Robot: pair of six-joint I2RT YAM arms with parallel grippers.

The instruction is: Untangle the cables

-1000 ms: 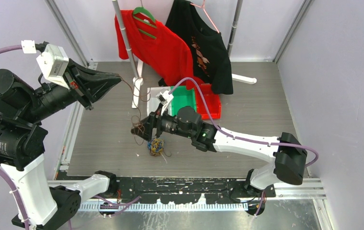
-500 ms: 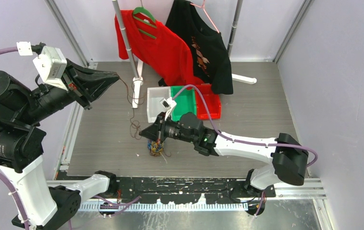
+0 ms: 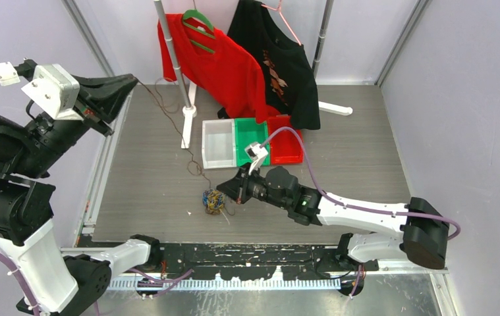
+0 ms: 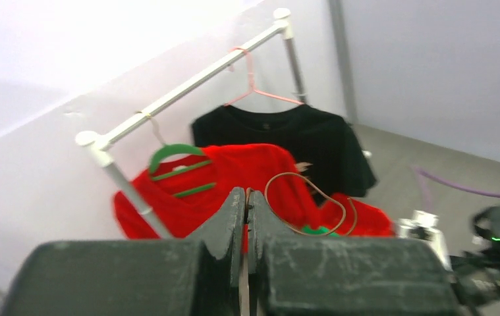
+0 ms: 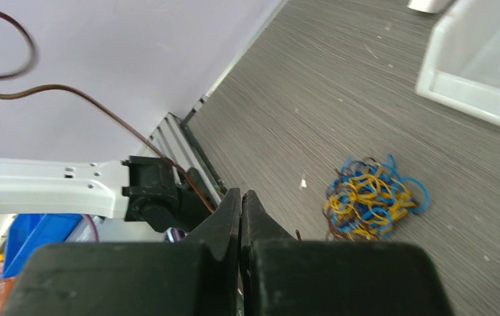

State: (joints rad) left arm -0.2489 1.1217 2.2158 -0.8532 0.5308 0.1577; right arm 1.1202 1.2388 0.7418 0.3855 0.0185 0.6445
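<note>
Left end effector (image 3: 130, 80) clamped high on the brown cable (image 5: 112, 113), right end effector (image 3: 224, 191) pinching it beside the cable clump (image 3: 213, 201) by the surface's (image 3: 365, 131) near edge. Best drawn apart slowly, tension gentle.

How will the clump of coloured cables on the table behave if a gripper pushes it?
The clump of cables is loose thin loops, so it would probably squash and slide, not roll. It looks light; pulling one loop may drag the clump. The brown strand curves freely, so strands seem floppy.

Red T-shirt (image 3: 214, 66) and black T-shirt (image 3: 280, 62) hang on the far rack (image 3: 170, 41); nearer, white bin (image 3: 218, 155), green bin (image 3: 252, 136) and red bin (image 3: 286, 150) adjoin, seemingly touching.
</note>
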